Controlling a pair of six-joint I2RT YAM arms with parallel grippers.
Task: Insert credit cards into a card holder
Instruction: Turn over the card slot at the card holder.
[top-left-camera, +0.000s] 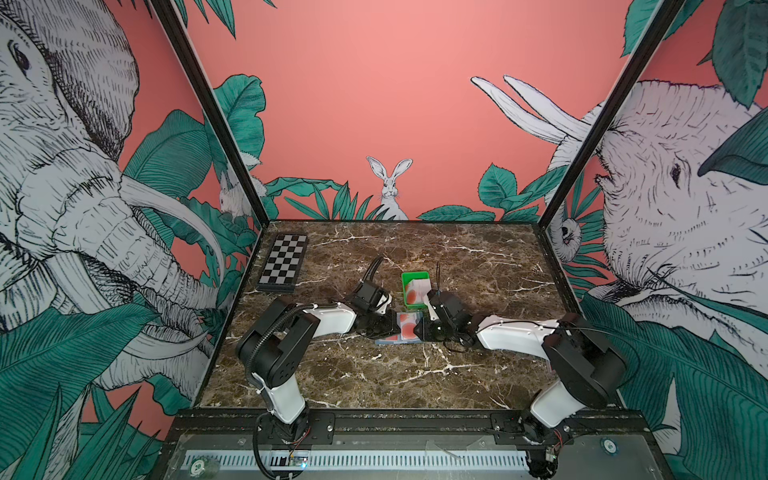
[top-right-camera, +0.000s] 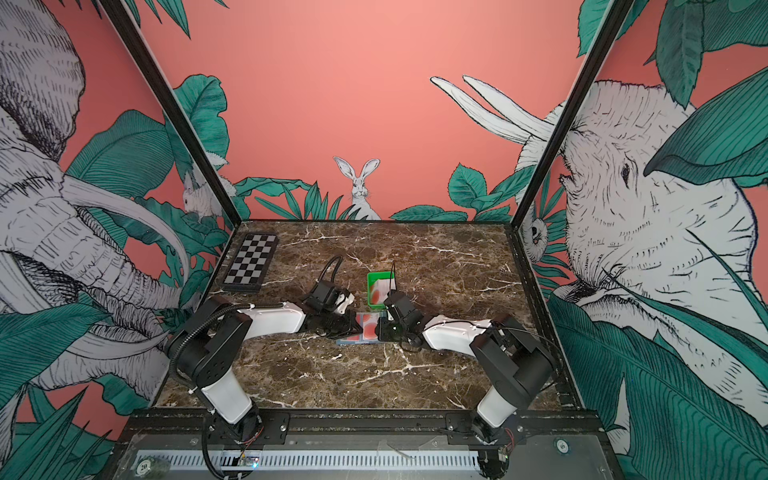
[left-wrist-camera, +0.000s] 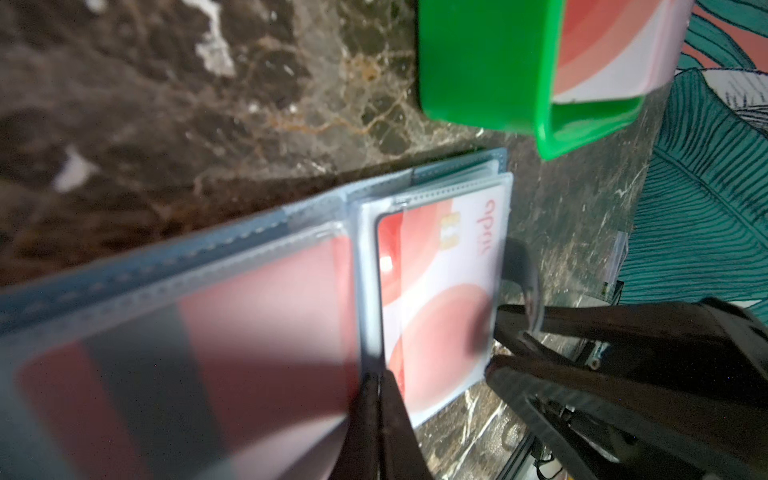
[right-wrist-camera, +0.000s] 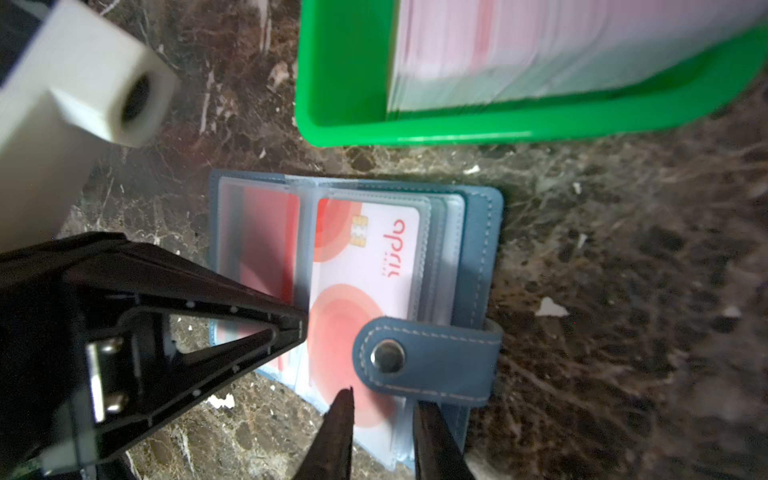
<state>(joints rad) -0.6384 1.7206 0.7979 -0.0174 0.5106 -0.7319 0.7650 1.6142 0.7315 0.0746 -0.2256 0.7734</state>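
Right wrist view: the card holder lies open on the marble table, just beside the green tray, on the tray's side facing the arms. One credit card sits in the top clear sleeve, its long axis running from the tray toward the right gripper. That claw's jaws stand parted, grasping nothing, straddling the card's end farthest from the tray, by the snap tab. Noted: the left gripper is clenched on a sleeve edge of the holder. Judgement: the stacked cards in the tray lie straight beyond the holder from the free right claw, and the tray's near wall must be cleared. Bare marble away from the tray allows withdrawal.
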